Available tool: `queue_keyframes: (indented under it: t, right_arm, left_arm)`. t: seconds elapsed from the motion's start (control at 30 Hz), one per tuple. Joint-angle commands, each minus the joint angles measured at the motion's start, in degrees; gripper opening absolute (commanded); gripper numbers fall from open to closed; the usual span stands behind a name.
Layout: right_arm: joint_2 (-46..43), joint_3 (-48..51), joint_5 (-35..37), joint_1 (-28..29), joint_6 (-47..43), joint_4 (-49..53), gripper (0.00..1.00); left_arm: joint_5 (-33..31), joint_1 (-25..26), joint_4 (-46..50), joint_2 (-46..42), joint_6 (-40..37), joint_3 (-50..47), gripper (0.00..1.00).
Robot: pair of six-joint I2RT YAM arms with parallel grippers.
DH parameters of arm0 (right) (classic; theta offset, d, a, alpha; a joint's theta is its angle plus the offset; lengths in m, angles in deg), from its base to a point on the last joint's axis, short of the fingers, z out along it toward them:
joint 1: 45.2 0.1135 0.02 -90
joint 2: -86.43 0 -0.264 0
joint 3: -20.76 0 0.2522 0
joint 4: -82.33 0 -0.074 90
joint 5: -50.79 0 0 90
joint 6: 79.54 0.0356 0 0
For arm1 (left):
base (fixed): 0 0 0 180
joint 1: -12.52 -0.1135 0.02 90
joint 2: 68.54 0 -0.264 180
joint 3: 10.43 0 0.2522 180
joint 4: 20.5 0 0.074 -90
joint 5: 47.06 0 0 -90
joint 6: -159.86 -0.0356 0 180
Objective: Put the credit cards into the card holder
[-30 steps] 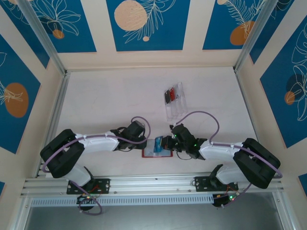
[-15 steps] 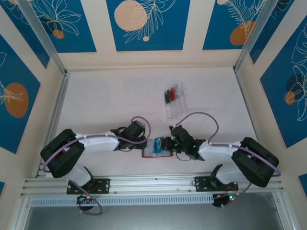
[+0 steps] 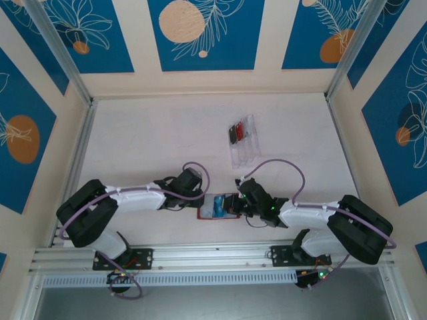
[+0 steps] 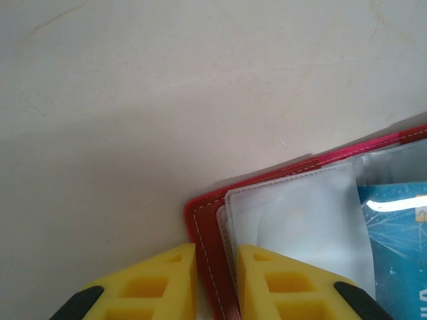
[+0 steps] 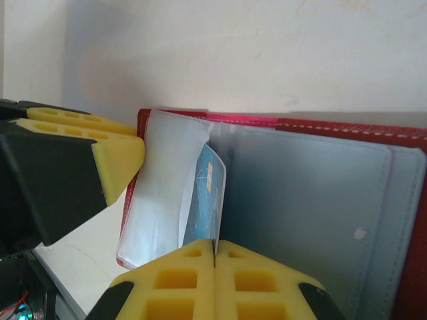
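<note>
The red card holder (image 3: 202, 215) lies open near the front edge between both arms. My left gripper (image 4: 217, 267) is shut on the card holder's (image 4: 208, 233) left edge, one yellow finger just outside the red cover and the other on the clear sleeves (image 4: 300, 220). On the other side, my right gripper (image 5: 214, 250) is shut on a blue credit card (image 5: 205, 200) held on edge, its far end between the sleeves of the card holder (image 5: 333, 125). From above, the blue card (image 3: 217, 205) lies over the holder. A black card (image 3: 233, 134) and a red card (image 3: 240, 131) sit in the tray.
A clear plastic compartment tray (image 3: 244, 152) stands behind the right gripper (image 3: 235, 205), towards the table's middle. The left gripper's finger (image 5: 113, 155) is close at the left of the right wrist view. Metal rails run along the table's front and sides.
The right arm has shifted slightly towards the front edge, still holding the blue card at the holder. The left arm has not moved.
</note>
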Motion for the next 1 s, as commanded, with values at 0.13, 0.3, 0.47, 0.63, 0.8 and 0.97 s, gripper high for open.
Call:
queue_keyframes:
  t: [0.13, 0.3, 0.47, 0.63, 0.8, 0.97]
  right_arm:
    - [2.3, 1.2, -1.4, 0.6, -1.2, 0.1, 0.0]
    - [4.4, -0.1, -1.0, 0.3, -1.5, 0.0, 0.0]
    - [4.6, -0.6, -0.6, -1.2, -1.8, 0.9, 0.0]
    - [4.1, -0.9, 0.5, -2.4, -1.7, 2.4, 0.0]
    - [6.9, -2.2, -0.2, -2.0, -1.5, 1.0, 0.0]
    - [9.5, -2.8, -0.6, -1.0, -0.8, -0.7, 0.0]
  left_arm:
    - [0.8, 1.2, 4.2, 2.6, -1.0, -0.8, 0.21]
    - [0.8, 1.2, 4.2, 2.5, -0.9, -0.9, 0.2]
    - [0.8, 1.2, 4.3, 2.4, -1.0, -1.0, 0.21]
    - [0.8, 1.2, 4.3, 2.4, -1.0, -1.0, 0.21]
    - [0.9, 1.2, 4.3, 2.8, -1.1, -0.6, 0.21]
    - [0.9, 1.2, 4.4, 2.8, -1.0, -0.6, 0.21]
